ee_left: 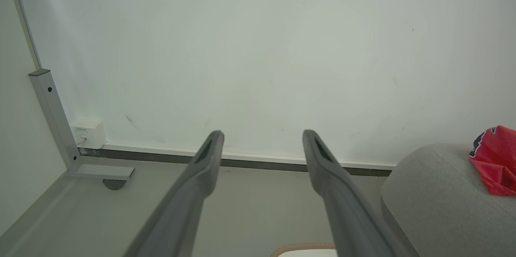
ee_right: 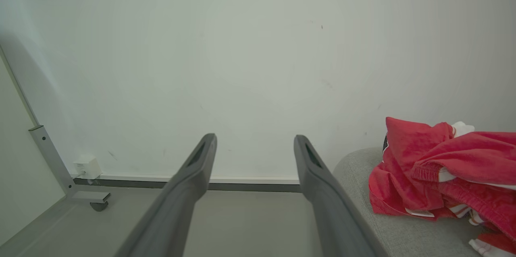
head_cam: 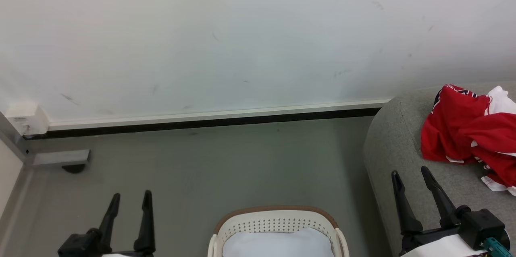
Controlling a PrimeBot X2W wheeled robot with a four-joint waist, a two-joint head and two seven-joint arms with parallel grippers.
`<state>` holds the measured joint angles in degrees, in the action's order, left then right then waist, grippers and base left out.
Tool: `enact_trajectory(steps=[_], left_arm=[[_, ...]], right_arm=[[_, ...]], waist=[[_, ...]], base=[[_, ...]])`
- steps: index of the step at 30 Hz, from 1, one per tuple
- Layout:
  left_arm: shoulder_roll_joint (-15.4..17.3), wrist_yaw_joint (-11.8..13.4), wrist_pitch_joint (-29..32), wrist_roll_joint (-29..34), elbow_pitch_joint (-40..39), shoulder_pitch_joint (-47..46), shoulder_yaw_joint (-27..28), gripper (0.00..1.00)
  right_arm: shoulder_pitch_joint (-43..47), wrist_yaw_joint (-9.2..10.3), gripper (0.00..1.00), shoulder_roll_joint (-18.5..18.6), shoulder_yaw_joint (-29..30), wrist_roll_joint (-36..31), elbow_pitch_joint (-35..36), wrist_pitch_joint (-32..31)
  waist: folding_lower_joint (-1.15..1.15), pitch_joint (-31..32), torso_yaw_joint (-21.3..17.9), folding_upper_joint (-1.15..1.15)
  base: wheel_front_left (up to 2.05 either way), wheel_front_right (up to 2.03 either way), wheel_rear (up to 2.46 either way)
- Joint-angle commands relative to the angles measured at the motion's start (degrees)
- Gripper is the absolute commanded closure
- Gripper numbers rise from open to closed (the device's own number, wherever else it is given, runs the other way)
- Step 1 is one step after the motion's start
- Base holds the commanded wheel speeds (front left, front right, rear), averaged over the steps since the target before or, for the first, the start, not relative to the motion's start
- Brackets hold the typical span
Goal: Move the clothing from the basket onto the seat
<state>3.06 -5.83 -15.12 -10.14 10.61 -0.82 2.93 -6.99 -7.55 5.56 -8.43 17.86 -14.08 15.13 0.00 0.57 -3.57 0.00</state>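
The red clothing [head_cam: 469,136] with white trim lies heaped on the light-grey seat [head_cam: 397,144] at the right; it also shows as clothing [ee_right: 435,168] on the seat [ee_right: 363,176] and clothing [ee_left: 494,158] on the seat [ee_left: 435,192]. The white perforated basket [head_cam: 278,222] with a brown rim stands at the bottom centre, holding a pale white-blue lining cloth [head_cam: 278,245]; its rim [ee_left: 304,247] peeks in. My left gripper [head_cam: 131,196] is open at lower left. My right gripper [head_cam: 411,172] is open over the seat's front edge, empty.
A white wall with a black skirting strip [head_cam: 201,122] runs behind the grey floor. A grey metal frame foot on a castor [head_cam: 60,160] and a small white box [head_cam: 24,120] sit at the left corner.
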Motion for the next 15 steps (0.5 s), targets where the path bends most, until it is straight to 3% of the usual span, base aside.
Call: enact_trajectory(steps=[1, 13, 14, 15], left_arm=[[0.08, -0.06, -0.03, 0.63, 0.14, -0.37, 0.17, 0.00], [-0.07, -1.07, -0.03, -0.05, 0.79, -0.51, 0.49, 0.00], [-0.21, -0.82, 0.00, -0.07, 0.66, -0.14, 0.37, 1.00], [-0.31, -0.86, 0.01, -0.04, 1.05, 0.07, 0.26, 1.00]], right_arm=[[-0.69, 0.14, 0.00, 0.05, -0.06, 0.49, -0.16, -0.01], [-0.77, 0.14, 0.00, -0.18, -0.69, 0.88, -0.13, -0.01], [-0.08, 0.00, 1.00, -0.18, -0.68, 0.36, -0.02, 0.00], [0.17, -0.01, 1.00, -0.23, -0.71, 0.31, -0.37, 0.00]], waist=[[0.00, 0.01, -0.02, 0.00], [0.00, 0.07, -0.26, 0.00], [0.00, 0.07, -0.26, 0.00], [0.00, 0.07, -0.27, 0.00]], base=[[0.00, 0.00, 0.00], [0.00, 0.00, 0.00], [0.00, 0.00, 0.00], [0.00, 0.00, 0.00]])
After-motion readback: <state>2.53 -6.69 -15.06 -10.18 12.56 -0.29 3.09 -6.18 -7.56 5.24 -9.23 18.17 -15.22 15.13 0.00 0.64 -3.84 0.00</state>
